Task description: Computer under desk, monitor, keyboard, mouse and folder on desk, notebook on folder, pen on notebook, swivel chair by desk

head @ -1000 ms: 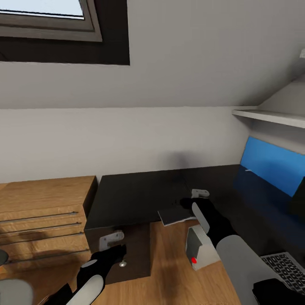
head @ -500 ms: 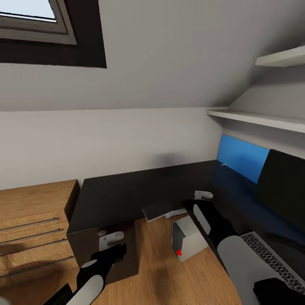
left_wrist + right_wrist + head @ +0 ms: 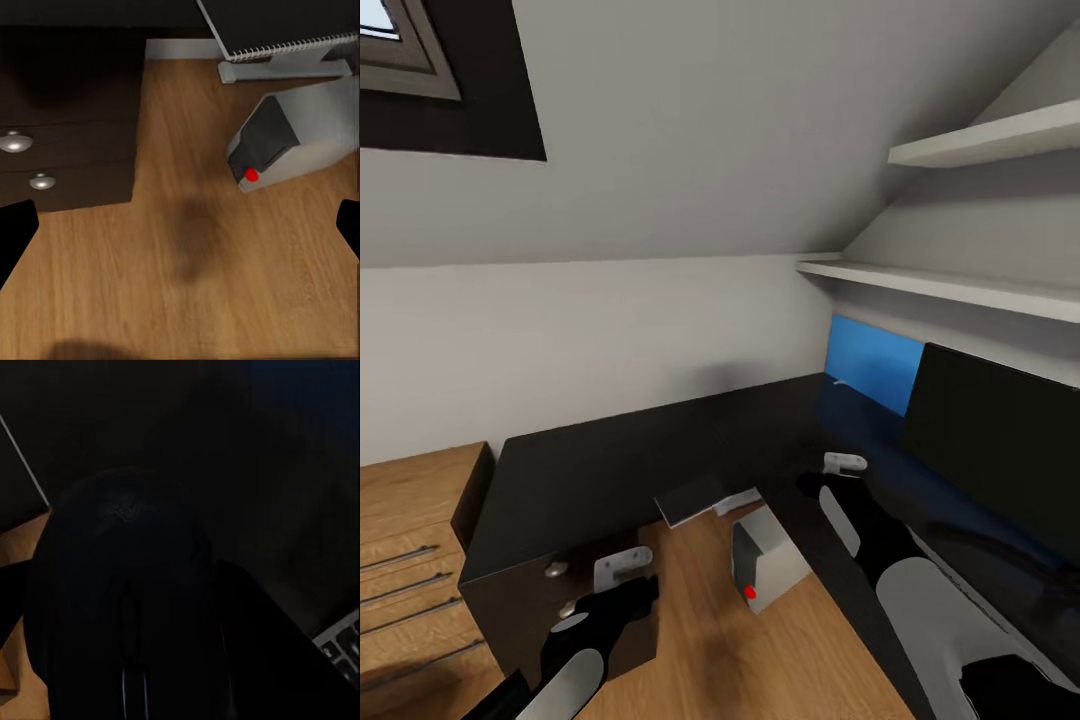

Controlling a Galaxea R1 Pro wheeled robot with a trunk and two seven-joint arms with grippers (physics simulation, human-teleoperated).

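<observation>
The mouse is my worry: from the head, the right gripper [image 3: 840,470] hangs over the desk [image 3: 610,460] near the monitor [image 3: 1000,440], the view having swung right since a second ago. At the left wrist, fingers [image 3: 15,232] stand wide apart above bare wood beside the computer [image 3: 300,135]. At the right wrist the mouse [image 3: 131,607] looms near the keyboard [image 3: 341,649]; whether it is clamped I cannot tell, and a loose hold might drop it.
</observation>
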